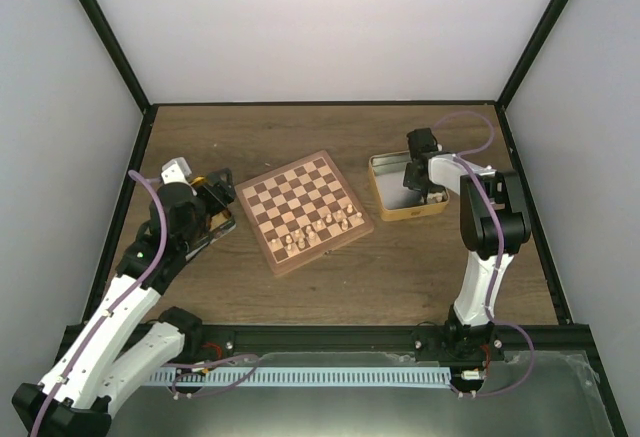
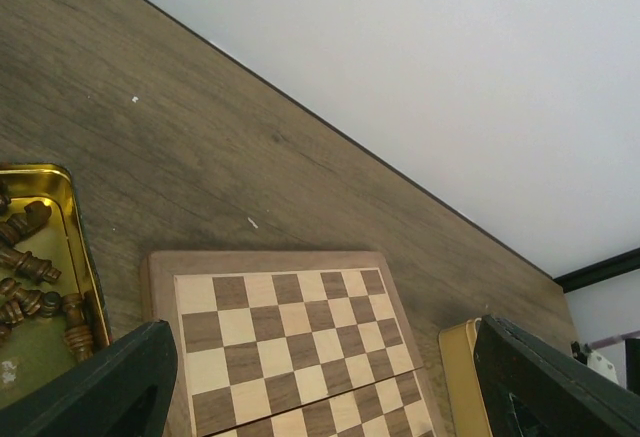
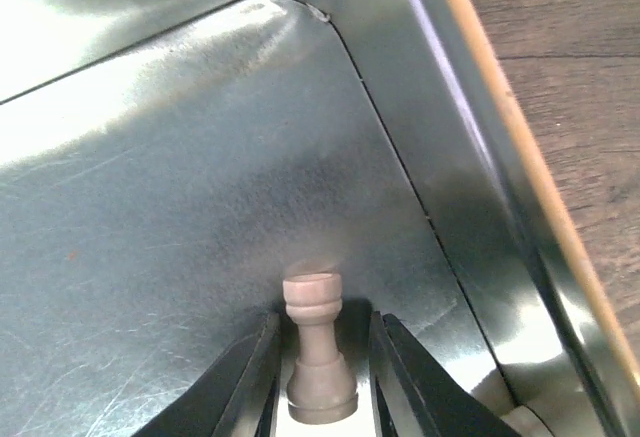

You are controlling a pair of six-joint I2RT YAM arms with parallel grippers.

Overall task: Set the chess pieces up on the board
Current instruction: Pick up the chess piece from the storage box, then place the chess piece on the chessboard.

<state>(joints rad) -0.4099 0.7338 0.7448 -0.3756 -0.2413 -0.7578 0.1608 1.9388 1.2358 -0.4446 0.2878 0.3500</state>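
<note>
Top external: the board (image 1: 305, 212) lies mid-table with pale chess pieces (image 1: 325, 225) on its near rows; left wrist: left gripper (image 2: 325, 327) spread wide, holding nothing, over the board's edge beside a gold tin (image 2: 78, 247) of dark pieces (image 2: 30, 277); right wrist: right gripper (image 3: 322, 327) closely flanks a pale rook (image 3: 310, 297) lying on its side on the silvery tin (image 3: 200, 157) floor, actual pinch not discernible.

I am looking at a smooth, matt wooden rook (image 3: 320, 347) against the tin's (image 3: 180, 157) glossy, finely scratched metal floor.
</note>
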